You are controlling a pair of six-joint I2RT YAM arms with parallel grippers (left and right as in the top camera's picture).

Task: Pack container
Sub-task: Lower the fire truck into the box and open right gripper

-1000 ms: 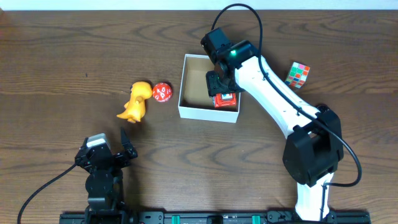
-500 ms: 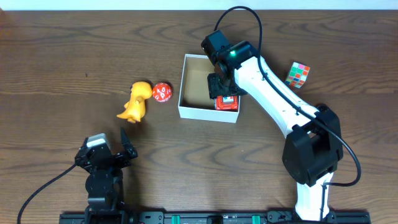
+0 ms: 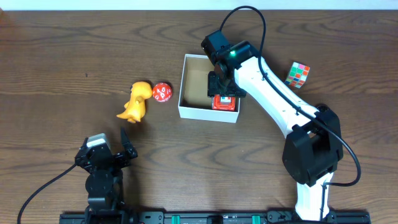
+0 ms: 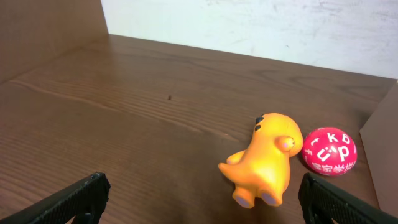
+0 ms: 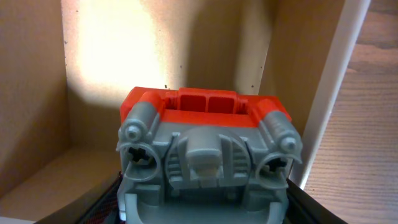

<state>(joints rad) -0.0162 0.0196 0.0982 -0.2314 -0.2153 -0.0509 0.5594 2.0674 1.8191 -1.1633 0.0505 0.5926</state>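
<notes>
Two arms are sharing the work unevenly at this moment. The right fingers (image 3: 223, 94) are reaching down inside the container (image 3: 194, 78) and are gripping a red-and-grey toy (image 3: 224, 102) from either side, at a middling spread set by the toy's width. The container is sitting on the surface right of centre, and the toy is hanging low in its corner nearest the robot on the right side. The right wrist view is showing a white wall just beside the toy and brown floor beyond it. The toy is lying straight below the fingers, so the coming move is probably a simple letting go, with little room to spare on the wall side.

The left fingers (image 3: 112, 146) are standing wide apart with nothing between them, well away from the container at the near left of the surface. Ahead of them a yellow dinosaur (image 3: 135, 102) and a red ball (image 3: 162, 93) are lying just left of the container. The dinosaur is sitting slightly right of their midline, with its long axis running roughly away from them. The left arm is clearly the nearer one for both. A colour cube (image 3: 298, 74) is waiting on the right, closer to the right arm.
</notes>
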